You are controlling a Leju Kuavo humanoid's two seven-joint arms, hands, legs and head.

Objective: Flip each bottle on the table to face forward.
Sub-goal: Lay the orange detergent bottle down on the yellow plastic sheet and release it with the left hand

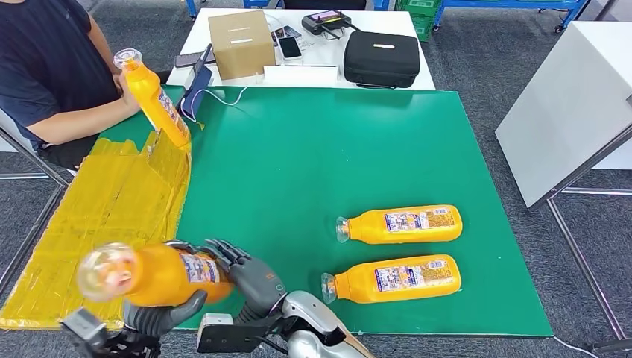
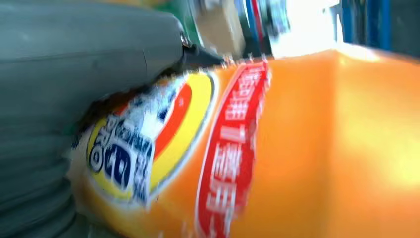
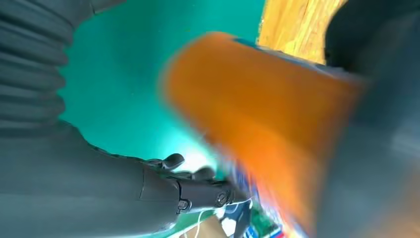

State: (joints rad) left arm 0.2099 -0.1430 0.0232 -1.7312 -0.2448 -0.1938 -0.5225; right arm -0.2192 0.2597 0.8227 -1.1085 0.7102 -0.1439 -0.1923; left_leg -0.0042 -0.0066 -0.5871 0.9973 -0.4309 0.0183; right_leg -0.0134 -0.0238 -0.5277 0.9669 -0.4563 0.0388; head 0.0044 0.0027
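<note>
The head view looks forward and down over the green worktop [image 1: 313,156] from high up. Both wrist views sit very close behind their hands, blurred, and share with it the held orange bottle [image 1: 160,274] at seven o'clock.

Near left edge of green mat [image 1: 313,156]: left hand [image 1: 153,313] and right hand [image 1: 250,276] both grip one orange bottle [image 1: 149,274], lifted, cap toward camera. Two more bottles lie near right, parallel, caps left: far one [image 1: 402,224], near one [image 1: 395,278]. Far left, a fourth bottle stands at far end of yellow sheet, a person's hand [image 1: 125,101] behind it.
</note>
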